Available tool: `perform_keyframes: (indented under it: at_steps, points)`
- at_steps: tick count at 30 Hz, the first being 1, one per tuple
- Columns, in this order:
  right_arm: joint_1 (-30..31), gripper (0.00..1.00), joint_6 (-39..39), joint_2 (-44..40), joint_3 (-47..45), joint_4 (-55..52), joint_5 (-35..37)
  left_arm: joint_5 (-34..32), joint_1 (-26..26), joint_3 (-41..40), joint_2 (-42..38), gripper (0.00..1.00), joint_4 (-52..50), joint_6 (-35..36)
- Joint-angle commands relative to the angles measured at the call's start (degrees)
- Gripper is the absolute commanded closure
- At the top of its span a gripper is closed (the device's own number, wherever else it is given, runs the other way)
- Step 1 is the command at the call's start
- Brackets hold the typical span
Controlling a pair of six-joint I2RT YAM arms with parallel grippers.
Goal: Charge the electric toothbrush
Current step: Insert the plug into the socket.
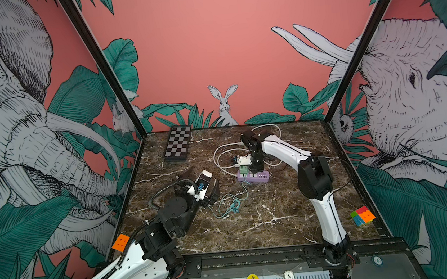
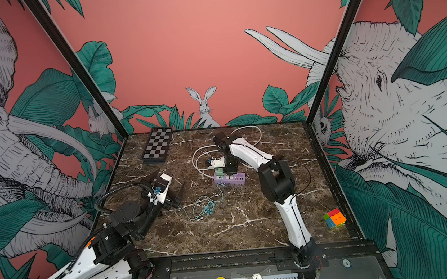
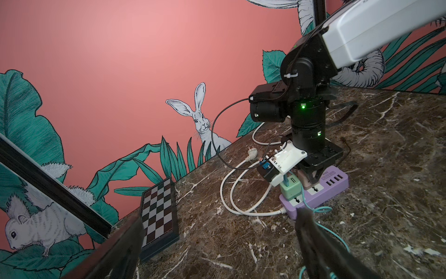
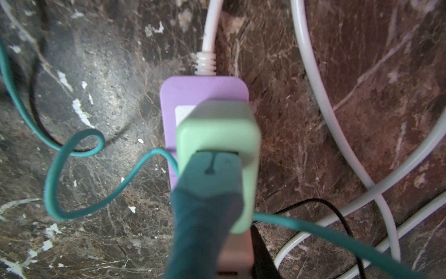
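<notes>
L gripper (image 1: 203, 184) near-left, jaws spread wide, empty. Teal cable (image 1: 229, 206) loose mid-table, runs to green USB adapter (image 1: 243, 168) plugged in purple power strip (image 1: 260, 176). R gripper (image 3: 312, 179) over strip, pinching pinkish plug (image 3: 304, 181) beside adapter. Toothbrush: can't make out.

Grn adapter (image 3: 290, 189), pink plug (image 3: 303, 181) on strip (image 3: 337, 184).

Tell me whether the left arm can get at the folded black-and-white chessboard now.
Probably yes: the left gripper is open and empty, and only bare marble tabletop lies between it and the chessboard.
</notes>
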Motion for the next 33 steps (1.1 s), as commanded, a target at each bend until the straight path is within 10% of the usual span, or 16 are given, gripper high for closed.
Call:
perform_keyframes:
  at_steps: [1, 6, 22, 33]
  points:
    - [0.3, 1.0, 1.7, 2.8, -1.9, -3.5, 3.3, 0.5, 0.4, -0.3, 0.0, 0.01, 0.3, -0.5]
    - [1.1, 0.63, 4.4, -1.6, 1.7, -1.9, 1.3, 0.6, 0.4, 0.0, 0.6, 0.01, 0.1, -0.6]
    - [0.5, 0.14, 14.2, -10.9, 3.6, 7.8, 4.9, 0.9, 0.5, 0.1, 1.6, 0.01, -0.7, -1.4]
    - [-10.1, 0.01, 59.2, -33.3, -17.3, 31.4, 9.5, -0.6, 1.4, 3.5, 3.7, 0.01, -4.8, -8.3]
